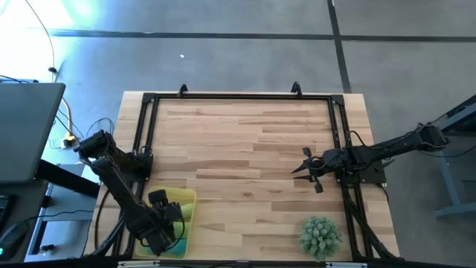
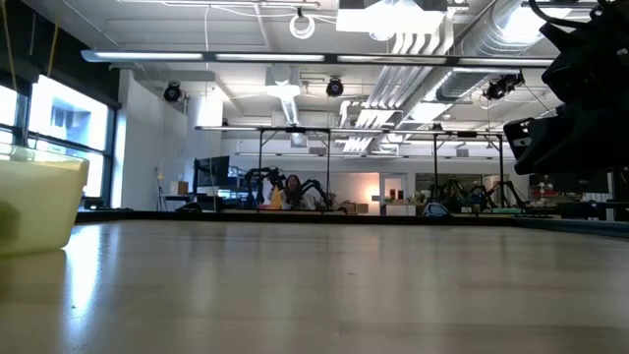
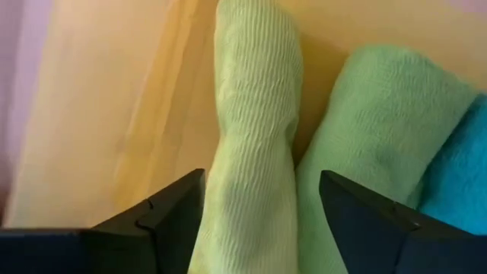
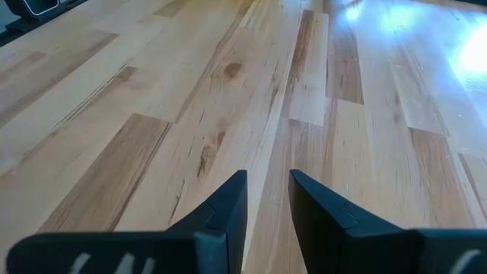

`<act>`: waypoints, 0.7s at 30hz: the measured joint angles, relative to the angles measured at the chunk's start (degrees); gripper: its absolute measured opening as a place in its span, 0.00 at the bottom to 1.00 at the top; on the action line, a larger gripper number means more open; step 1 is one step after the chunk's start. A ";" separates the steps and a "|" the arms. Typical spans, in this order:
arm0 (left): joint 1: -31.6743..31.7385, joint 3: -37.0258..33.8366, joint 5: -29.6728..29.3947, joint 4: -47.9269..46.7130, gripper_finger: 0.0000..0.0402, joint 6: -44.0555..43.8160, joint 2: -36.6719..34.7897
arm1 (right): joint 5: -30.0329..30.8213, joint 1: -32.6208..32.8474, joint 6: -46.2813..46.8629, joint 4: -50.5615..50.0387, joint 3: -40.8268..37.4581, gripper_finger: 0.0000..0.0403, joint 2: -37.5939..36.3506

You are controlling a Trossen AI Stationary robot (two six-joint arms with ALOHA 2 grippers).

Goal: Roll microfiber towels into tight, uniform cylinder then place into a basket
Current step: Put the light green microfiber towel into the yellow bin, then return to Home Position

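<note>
L gripper (image 3: pixel 262 205) sits down over the basket (image 1: pixel 190 198) at about 7 o'clock on the table (image 1: pixel 245 141), near the front edge; fingers (image 3: pixel 163 221) spread, one each side of a rolled lime green towel (image 3: pixel 255 137), which lies between them w/ gaps showing, so not pinched as far as the wrist view tells. Beside that roll, touching it, a 2nd lime green towel (image 3: pixel 373 129), also rolled, and next to that the teal towel (image 3: pixel 464 175), only its edge in view. All three lie inside the yellow basket, against its translucent wall (image 3: pixel 99 114). In the low view the basket (image 2: pixel 39 202) shows at 9 o'clock, towels not visible there. R gripper (image 4: pixel 268 202) hovers over bare wood at about 3 o'clock on the table, well apart from the basket; fingers nearly together w/ a slim gap, holding nothing. Spiky green plant (image 1: pixel 320 235) stands at about 5 o'clock near the front edge.
</note>
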 joint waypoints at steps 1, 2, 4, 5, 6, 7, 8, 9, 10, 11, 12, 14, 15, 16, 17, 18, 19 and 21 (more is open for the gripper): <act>-0.21 0.57 0.00 -1.21 0.62 0.60 0.00 | 0.00 0.01 0.00 0.00 0.00 0.22 0.01; -0.35 1.23 -0.11 -2.30 0.63 1.54 0.00 | 0.00 -0.01 0.00 0.00 0.00 0.22 -0.01; -0.42 2.90 -1.03 -4.33 0.63 3.53 -0.15 | 0.00 0.01 0.00 0.00 0.00 0.22 -0.01; -0.40 4.08 -1.72 -5.27 0.63 4.94 -0.15 | 0.00 -0.01 0.00 0.00 0.00 0.22 0.00; -0.24 5.37 -3.05 -6.45 0.63 6.75 -0.15 | 0.00 -0.01 0.00 -0.01 0.00 0.22 -0.01; -0.09 6.77 -4.95 -7.62 0.63 8.70 -0.15 | 0.00 0.00 0.00 0.00 0.00 0.22 -0.01; 0.12 8.12 -7.29 -8.47 0.63 10.78 -0.18 | 0.00 0.00 0.00 0.00 0.00 0.22 -0.01; 0.40 9.20 -9.92 -8.81 0.63 13.42 -0.25 | 0.00 -0.01 0.00 0.00 0.00 0.22 -0.01; 0.77 10.08 -12.47 -8.79 0.63 16.62 -0.26 | 0.00 -0.01 0.00 0.00 0.00 0.22 -0.01; 1.25 10.77 -15.13 -8.75 0.63 20.15 -0.26 | 0.00 -0.01 0.00 0.00 0.00 0.22 0.01; 1.72 11.29 -18.32 -8.78 0.63 23.83 -0.26 | 0.00 0.00 0.00 0.00 0.00 0.22 -0.01; 3.04 12.10 -25.11 -8.51 0.63 31.47 -0.26 | 0.00 -0.01 0.00 0.00 0.00 0.22 0.00; 3.85 12.41 -28.61 -7.75 0.63 35.43 -0.26 | 0.00 0.00 -0.01 0.00 0.00 0.22 -0.01; 4.83 12.68 -31.79 -6.49 0.63 39.22 -0.26 | 0.00 -0.01 -0.08 0.00 0.00 0.22 -0.01; 5.83 12.92 -34.69 -4.35 0.63 43.27 -0.26 | 0.00 -0.01 -0.25 -0.01 0.00 0.22 0.00; 6.75 12.98 -37.10 -1.50 0.63 47.72 -0.26 | 0.00 -0.01 -0.26 0.00 0.00 0.22 -0.01; 7.70 12.99 -38.87 1.68 0.63 52.51 -0.26 | 0.00 0.01 -0.22 0.00 0.00 0.22 -0.01; 9.70 13.00 -39.60 7.84 0.63 61.89 -0.26 | 0.00 -0.01 -0.02 -0.02 0.00 0.22 -0.01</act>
